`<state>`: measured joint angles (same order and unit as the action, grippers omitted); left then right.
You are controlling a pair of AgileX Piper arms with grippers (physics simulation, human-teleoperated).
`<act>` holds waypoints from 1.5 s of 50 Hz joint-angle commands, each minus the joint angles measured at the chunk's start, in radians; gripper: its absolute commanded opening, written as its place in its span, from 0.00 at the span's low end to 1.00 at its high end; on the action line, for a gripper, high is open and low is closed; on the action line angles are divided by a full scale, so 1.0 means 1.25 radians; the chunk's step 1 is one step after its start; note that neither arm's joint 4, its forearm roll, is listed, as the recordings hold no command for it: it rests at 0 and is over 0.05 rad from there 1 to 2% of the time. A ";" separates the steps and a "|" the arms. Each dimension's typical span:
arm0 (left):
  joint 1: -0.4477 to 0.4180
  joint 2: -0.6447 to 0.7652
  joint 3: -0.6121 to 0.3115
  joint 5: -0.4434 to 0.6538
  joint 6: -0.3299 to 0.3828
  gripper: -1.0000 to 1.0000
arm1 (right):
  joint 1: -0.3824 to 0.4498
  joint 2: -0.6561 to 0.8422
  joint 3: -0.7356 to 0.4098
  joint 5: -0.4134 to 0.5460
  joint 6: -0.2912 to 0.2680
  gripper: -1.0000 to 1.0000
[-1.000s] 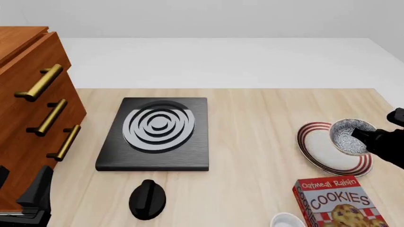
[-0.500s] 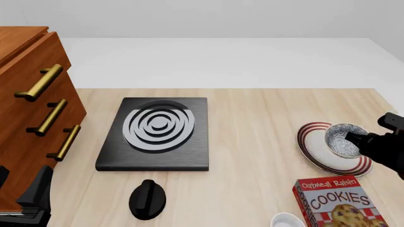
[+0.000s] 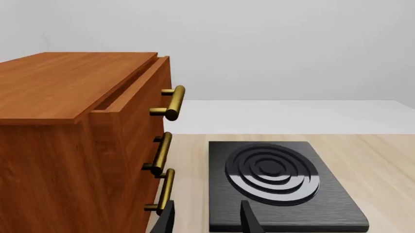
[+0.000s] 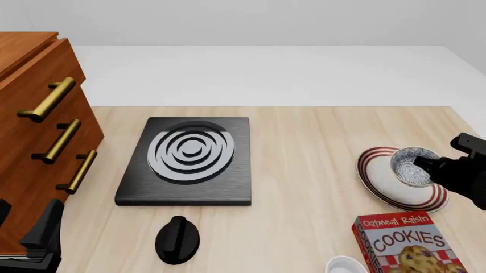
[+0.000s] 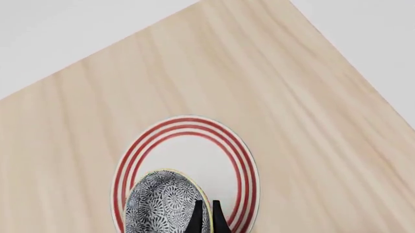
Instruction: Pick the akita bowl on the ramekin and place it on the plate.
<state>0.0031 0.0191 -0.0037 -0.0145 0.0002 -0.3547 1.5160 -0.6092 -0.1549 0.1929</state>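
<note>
The akita bowl (image 4: 411, 166), speckled grey and white inside, is over the right half of the red-ringed plate (image 4: 379, 182) at the table's right. My right gripper (image 4: 429, 167) is shut on the bowl's right rim. In the right wrist view, the thin fingers (image 5: 198, 217) pinch the bowl (image 5: 159, 204) at its rim, and the bowl covers part of the plate (image 5: 194, 155). I cannot tell whether the bowl touches the plate. The white ramekin (image 4: 345, 265) sits bare at the front edge. My left gripper (image 3: 206, 222) is open and holds nothing, far to the left by the cabinet.
A black stove plate (image 4: 190, 159) lies at centre left, with a black knob (image 4: 177, 239) in front of it. A wooden drawer cabinet (image 4: 38, 131) with brass handles fills the left side. A red cookies box (image 4: 406, 242) stands between the plate and the ramekin.
My right gripper has carried the bowl a little left and lower over the plate. The left arm has not moved.
</note>
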 commanded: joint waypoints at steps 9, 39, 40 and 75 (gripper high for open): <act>0.000 -0.001 0.000 0.001 0.000 1.00 | -0.008 0.062 -0.037 -0.022 0.000 0.00; 0.000 0.000 -0.001 0.000 0.000 1.00 | -0.010 0.146 -0.086 -0.038 -0.015 0.00; 0.000 0.000 0.000 0.000 0.000 1.00 | -0.010 0.149 -0.086 -0.041 -0.015 0.00; 0.000 -0.002 -0.001 0.003 0.000 1.00 | -0.013 0.216 -0.079 -0.091 -0.001 0.00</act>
<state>0.0033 0.0156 -0.0063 -0.0086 0.0002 -0.3741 1.7584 -0.7082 -0.2501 0.1720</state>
